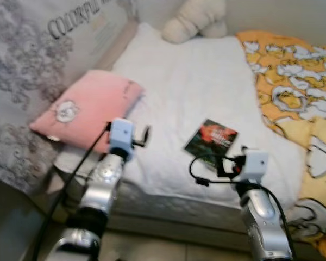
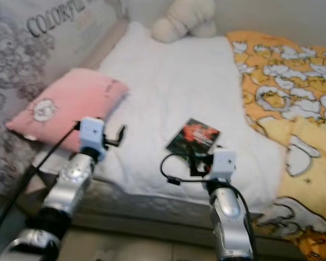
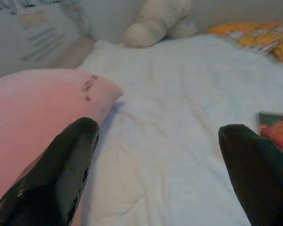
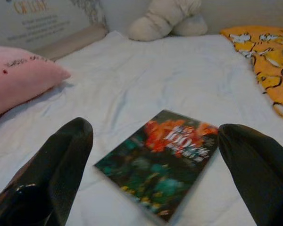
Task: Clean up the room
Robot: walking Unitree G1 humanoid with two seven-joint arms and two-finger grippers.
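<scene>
A bed (image 1: 195, 81) with a white quilted cover is stretching away from the robot, and a grey patterned wall hanging (image 1: 27, 65) with printed lettering is running along its left side. An orange and yellow blanket (image 1: 299, 92) with a white cartoon print is lying over the right part of the bed and spilling down its near right corner. A pink pillow (image 1: 87, 109) is resting on the left side of the bed against the hanging, with a small pale emblem on its top. A cream plush toy (image 1: 194, 20) is sitting at the far end of the bed by the wall; it is too blurred to say what animal it is. A book (image 1: 211, 138) with a dark green and red-orange cover is lying flat on the white cover, near the front edge and just left of the blanket. The right pincer (image 4: 155, 174) is hovering low over the bed directly in front of the book, its two black fingers (image 4: 61, 165) spread wide to either side of it and not touching it. The left pincer (image 3: 155, 169) is likewise spread wide, hanging just beside the pillow's near corner over bare white cover.
</scene>
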